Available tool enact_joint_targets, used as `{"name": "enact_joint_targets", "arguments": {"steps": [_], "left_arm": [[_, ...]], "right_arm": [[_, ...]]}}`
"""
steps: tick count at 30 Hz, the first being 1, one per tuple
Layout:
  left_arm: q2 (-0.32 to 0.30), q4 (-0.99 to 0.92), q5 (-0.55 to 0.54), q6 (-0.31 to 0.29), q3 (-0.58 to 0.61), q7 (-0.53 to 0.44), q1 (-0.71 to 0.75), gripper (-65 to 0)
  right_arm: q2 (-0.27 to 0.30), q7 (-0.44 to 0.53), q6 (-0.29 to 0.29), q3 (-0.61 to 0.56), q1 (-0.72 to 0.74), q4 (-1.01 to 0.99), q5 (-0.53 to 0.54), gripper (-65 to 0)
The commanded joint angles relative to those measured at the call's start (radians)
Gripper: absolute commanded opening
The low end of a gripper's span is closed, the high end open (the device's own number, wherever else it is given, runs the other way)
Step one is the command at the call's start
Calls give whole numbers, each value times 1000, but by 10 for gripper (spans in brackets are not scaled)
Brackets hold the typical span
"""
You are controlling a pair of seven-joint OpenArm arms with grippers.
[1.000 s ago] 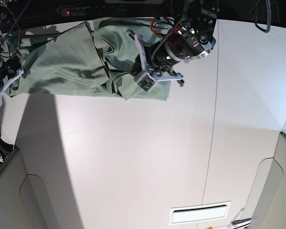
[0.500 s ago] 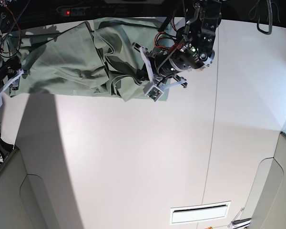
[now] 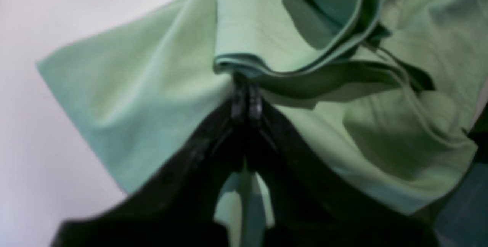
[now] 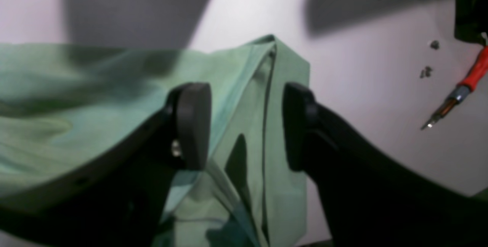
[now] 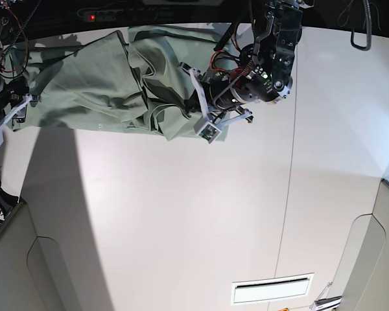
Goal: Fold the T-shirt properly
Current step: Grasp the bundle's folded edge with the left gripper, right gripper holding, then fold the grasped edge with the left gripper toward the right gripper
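The pale sage-green T-shirt (image 5: 97, 84) lies crumpled along the far edge of the white table (image 5: 181, 214). My left gripper (image 5: 196, 103) is over the shirt's right end. In the left wrist view it (image 3: 246, 104) is shut on a bunched fold of the T-shirt (image 3: 152, 87), with dark trim showing beside it. My right gripper (image 5: 5, 122) is at the shirt's left end. In the right wrist view it (image 4: 244, 125) is open, its two black pads on either side of a shirt corner (image 4: 278, 71) with a dark seam, not pinching it.
A power strip with a red light (image 5: 91, 14) lies behind the shirt. A red-sleeved probe or cable end (image 4: 467, 83) hangs at the right of the right wrist view. A white slotted panel (image 5: 272, 290) sits near the front. A seam (image 5: 290, 162) runs down the table.
My left arm has shifted right and down along the shirt's right end and turned, and the fabric there has bunched up. My right arm has not moved.
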Motion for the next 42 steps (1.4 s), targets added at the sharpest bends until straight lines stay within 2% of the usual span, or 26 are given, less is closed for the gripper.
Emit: {"name": "enact_joint_targets", "arguments": {"steps": [1, 4, 9, 13, 20, 30, 33, 39, 42], "left_arm": [[3, 15, -41, -23, 1, -19, -11, -650], [3, 15, -92, -26, 1, -23, -11, -650], [3, 15, -58, -26, 1, -75, -11, -650], [3, 10, -8, -25, 1, -79, -11, -650], [3, -39, -8, -25, 1, -86, -16, -650], [61, -39, -15, -26, 2, -94, -40, -650], [73, -39, -15, -25, 24, -94, -53, -650], [72, -53, 4, -25, 141, -133, -97, -650], [72, -93, 47, 11, 199, -180, -136, -650]], "right_arm": [[16, 22, -3, 8, 8, 15, 0, -353], [16, 22, -3, 8, 8, 15, 0, -353], [16, 22, -3, 8, 8, 15, 0, -353], [16, 22, -3, 8, 8, 15, 0, -353], [16, 22, -3, 8, 8, 15, 1, -353], [16, 22, -3, 8, 8, 15, 1, -353], [16, 22, -3, 8, 8, 15, 1, -353], [16, 22, -3, 8, 8, 15, 1, -353], [16, 22, -3, 8, 8, 15, 1, -353]]}}
